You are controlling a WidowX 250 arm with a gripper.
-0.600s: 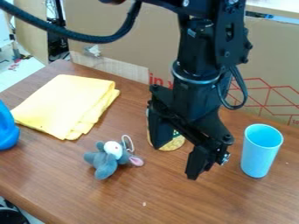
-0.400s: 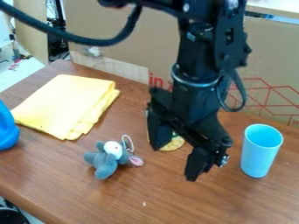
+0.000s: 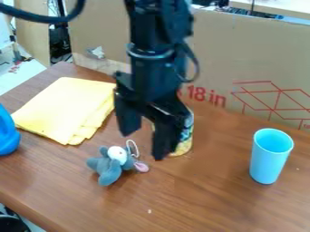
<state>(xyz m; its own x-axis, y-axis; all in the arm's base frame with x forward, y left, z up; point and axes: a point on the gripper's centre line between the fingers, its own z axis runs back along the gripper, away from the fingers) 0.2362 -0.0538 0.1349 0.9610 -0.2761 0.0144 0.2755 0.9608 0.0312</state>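
The black gripper [image 3: 142, 146] hangs over the middle of the table, its two fingers spread apart with nothing between them. Just below and to its left lies a grey plush toy [image 3: 110, 169] with a white muzzle, a pink ear and a white loop. Behind the gripper stands a can [image 3: 185, 135] with a yellowish lower part, partly hidden by the gripper. A light blue cup [image 3: 268, 156] is upright at the right. On the left side of the table is a folded yellow cloth [image 3: 68, 108].
A blue object [image 3: 6, 132] is at the left edge of the view. The brown wooden table [image 3: 200, 199] has a cardboard sheet [image 3: 254, 59] with red print standing along its back. The table's front left edge runs down at a slant.
The gripper has moved left and somewhat up, away from the cup and closer to the plush toy. More of the can behind it is uncovered. The objects on the table have stayed put.
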